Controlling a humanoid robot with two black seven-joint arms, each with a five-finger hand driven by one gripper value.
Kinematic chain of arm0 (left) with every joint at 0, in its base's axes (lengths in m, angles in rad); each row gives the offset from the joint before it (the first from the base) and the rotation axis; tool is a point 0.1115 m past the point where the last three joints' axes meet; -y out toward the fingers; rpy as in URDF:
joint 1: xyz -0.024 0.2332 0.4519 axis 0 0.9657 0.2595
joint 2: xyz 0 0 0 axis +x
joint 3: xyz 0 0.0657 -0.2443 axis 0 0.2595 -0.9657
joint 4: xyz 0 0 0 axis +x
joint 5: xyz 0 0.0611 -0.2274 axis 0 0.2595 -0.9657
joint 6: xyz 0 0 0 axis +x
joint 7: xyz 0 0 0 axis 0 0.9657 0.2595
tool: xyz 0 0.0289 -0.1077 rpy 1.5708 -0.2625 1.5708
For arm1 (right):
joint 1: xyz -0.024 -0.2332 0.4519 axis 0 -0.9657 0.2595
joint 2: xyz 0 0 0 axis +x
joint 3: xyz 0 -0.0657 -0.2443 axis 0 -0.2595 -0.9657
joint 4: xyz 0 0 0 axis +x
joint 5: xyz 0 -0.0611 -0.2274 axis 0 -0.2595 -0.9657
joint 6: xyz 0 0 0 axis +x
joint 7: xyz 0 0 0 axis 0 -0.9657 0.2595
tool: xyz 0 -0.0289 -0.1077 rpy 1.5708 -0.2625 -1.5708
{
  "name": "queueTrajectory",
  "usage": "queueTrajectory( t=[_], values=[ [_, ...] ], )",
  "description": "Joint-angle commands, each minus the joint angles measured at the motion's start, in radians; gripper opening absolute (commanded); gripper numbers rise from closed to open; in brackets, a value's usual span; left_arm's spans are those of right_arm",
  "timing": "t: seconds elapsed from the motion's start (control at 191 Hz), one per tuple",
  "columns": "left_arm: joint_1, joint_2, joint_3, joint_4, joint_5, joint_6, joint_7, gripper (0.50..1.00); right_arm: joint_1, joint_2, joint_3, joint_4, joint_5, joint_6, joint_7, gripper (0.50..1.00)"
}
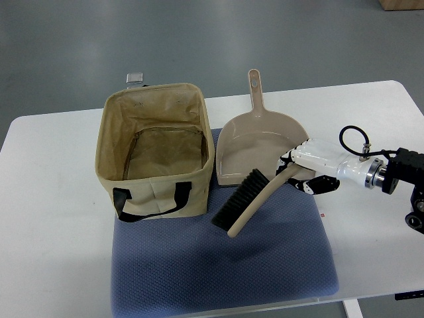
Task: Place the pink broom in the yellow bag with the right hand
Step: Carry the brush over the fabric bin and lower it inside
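Note:
A small broom (255, 199) with a pinkish-beige handle and black bristles lies slanted across the front lip of a matching dustpan (258, 142) and the blue mat (218, 265). My right hand (303, 171) comes in from the right edge and its fingers are curled around the upper end of the broom handle. The yellowish-tan bag (154, 149) with black handles stands open on the mat to the left of the broom, its inside empty. The left arm does not show.
The white table (53, 199) carries the mat, bag and dustpan. A small grey clip (135, 78) lies behind the bag. The table's right edge runs near my forearm (384, 175). Grey floor lies beyond.

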Motion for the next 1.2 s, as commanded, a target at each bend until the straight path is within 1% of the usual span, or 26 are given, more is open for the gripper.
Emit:
queueTrajectory(
  t=[0.0,0.199,0.377,0.482,0.529,0.613,0.692,0.733,0.77,0.885,0.995,1.105,1.194],
  values=[
    [0.0,0.0,0.0,0.0,0.0,0.0,0.0,1.0,0.024,-0.052,0.026,0.0,0.003,-0.023,0.002,0.5],
    [0.0,0.0,0.0,0.0,0.0,0.0,0.0,1.0,0.07,-0.135,0.09,-0.028,0.006,-0.04,0.003,0.5],
    [0.0,0.0,0.0,0.0,0.0,0.0,0.0,1.0,0.151,-0.197,0.113,-0.103,0.031,-0.054,0.008,0.5],
    [0.0,0.0,0.0,0.0,0.0,0.0,0.0,1.0,0.215,-0.197,0.113,-0.135,0.057,-0.055,0.005,0.5],
    [0.0,0.0,0.0,0.0,0.0,0.0,0.0,1.0,0.269,-0.195,0.11,-0.149,0.06,-0.052,0.003,0.5],
    [0.0,0.0,0.0,0.0,0.0,0.0,0.0,1.0,0.343,-0.186,0.107,-0.155,0.06,-0.041,-0.001,0.5],
    [0.0,0.0,0.0,0.0,0.0,0.0,0.0,1.0,0.381,-0.178,0.106,-0.155,0.06,-0.034,-0.003,0.5],
    [0.0,0.0,0.0,0.0,0.0,0.0,0.0,1.0,0.415,-0.152,0.098,-0.155,0.06,-0.021,-0.004,0.5],
    [0.0,0.0,0.0,0.0,0.0,0.0,0.0,1.0,0.452,-0.109,0.09,-0.155,0.055,-0.003,-0.004,0.5],
    [0.0,0.0,0.0,0.0,0.0,0.0,0.0,1.0,0.501,-0.016,0.077,-0.154,0.051,0.038,-0.011,0.5],
    [0.0,0.0,0.0,0.0,0.0,0.0,0.0,1.0,0.564,0.086,0.038,-0.154,0.044,0.058,-0.024,0.5],
    [0.0,0.0,0.0,0.0,0.0,0.0,0.0,1.0,0.608,0.135,-0.015,-0.152,0.047,0.063,-0.034,0.5],
    [0.0,0.0,0.0,0.0,0.0,0.0,0.0,1.0,0.639,0.211,-0.049,-0.152,0.051,0.083,-0.053,0.5]
  ],
)
